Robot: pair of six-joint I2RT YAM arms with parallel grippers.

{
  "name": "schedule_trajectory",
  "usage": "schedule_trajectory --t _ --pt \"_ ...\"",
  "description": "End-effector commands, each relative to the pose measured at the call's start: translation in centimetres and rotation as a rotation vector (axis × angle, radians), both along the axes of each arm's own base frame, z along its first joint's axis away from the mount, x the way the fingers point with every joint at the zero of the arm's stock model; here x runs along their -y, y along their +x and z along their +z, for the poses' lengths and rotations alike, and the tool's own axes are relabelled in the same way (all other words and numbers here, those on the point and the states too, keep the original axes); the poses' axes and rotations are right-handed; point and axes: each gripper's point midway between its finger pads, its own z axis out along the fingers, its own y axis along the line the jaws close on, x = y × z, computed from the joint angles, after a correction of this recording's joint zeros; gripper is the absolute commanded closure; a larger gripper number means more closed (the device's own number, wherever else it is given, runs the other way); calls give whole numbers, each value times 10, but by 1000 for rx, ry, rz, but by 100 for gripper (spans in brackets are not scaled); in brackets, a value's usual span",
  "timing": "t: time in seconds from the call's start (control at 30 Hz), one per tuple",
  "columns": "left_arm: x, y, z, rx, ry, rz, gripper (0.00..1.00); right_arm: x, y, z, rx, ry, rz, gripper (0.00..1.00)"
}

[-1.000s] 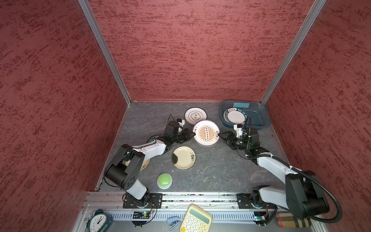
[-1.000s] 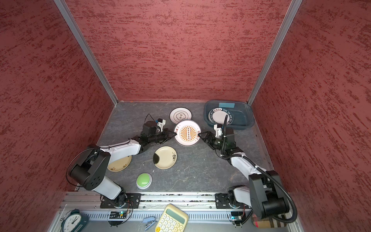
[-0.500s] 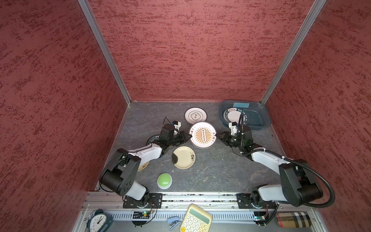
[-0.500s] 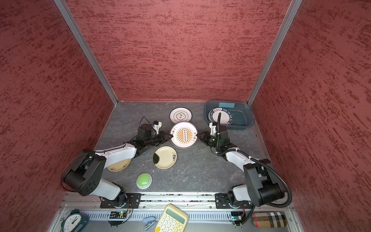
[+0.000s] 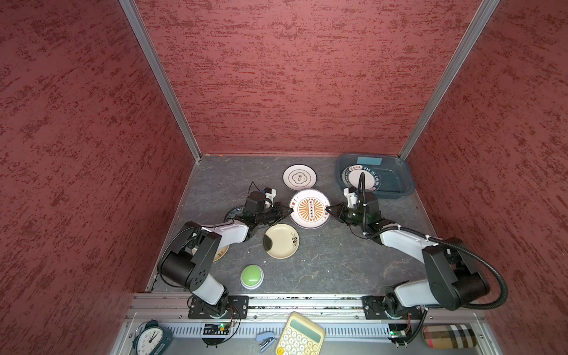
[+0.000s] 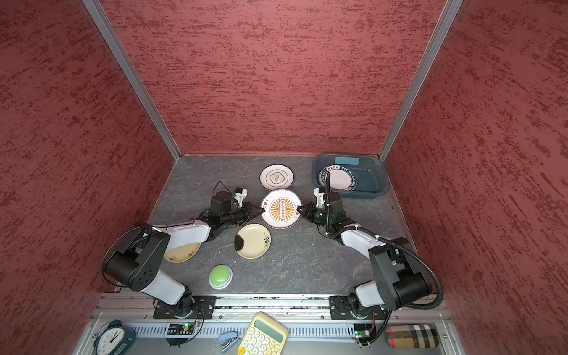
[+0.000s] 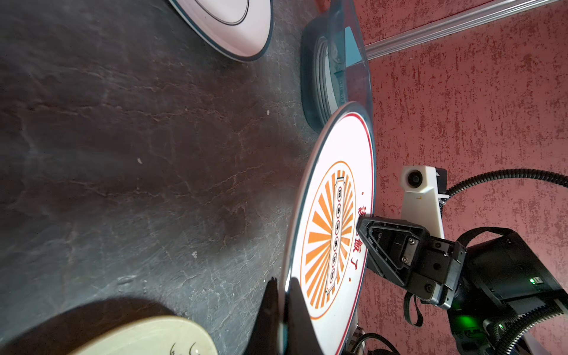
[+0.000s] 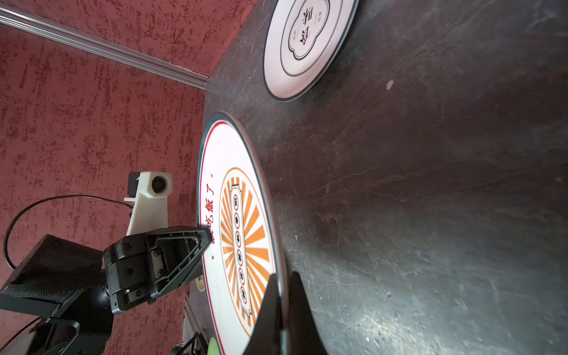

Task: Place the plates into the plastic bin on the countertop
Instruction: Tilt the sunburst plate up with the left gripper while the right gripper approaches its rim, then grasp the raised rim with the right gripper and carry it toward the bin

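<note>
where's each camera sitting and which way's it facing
Both top views: high above the front rail, looking down at the countertop; left arm and right arm show whole.
Left wrist: on the left arm, looking past its own jaws across the sunburst plate to the right jaws and plastic bin.
Right wrist: on the right arm, facing back across it to the left jaws.
Shared: both wrist views show that plate pinched at opposite rims.

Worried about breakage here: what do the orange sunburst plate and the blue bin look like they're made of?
Sunburst plate: glossy white, thin printed rim, probably melamine or glazed ceramic; the look can't settle which. Bin: translucent blue-grey plastic, smooth; the plate inside shows through its wall.
</note>
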Motion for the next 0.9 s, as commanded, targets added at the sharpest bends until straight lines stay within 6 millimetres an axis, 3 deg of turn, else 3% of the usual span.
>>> schedule_trajectory --t 0.0,0.07,0.1,0.2,0.3,0.4,0.87 --pt "13 6 26 95 -56 -55 97 5 8 4 14 -30 -43 100" --pt "13 6 24 90 -52 -47 59 5 8 5 14 -31 -45 100" --pt "12 6 24 91 -49 -46 51 5 8 4 13 -32 -46 100" --pt "9 6 27 102 -41 -30 30 5 10 7 17 -33 -49 100" --pt "4 5 27 106 -7 -19 21 7 13 8 21 -38 -68 100" --pt "0 5 32 122 15 -10 3 9 15 12 31 -39 -79 100" --pt "-11 2 43 187 50 -38 1 22 28 24 33 -121 -140 100"
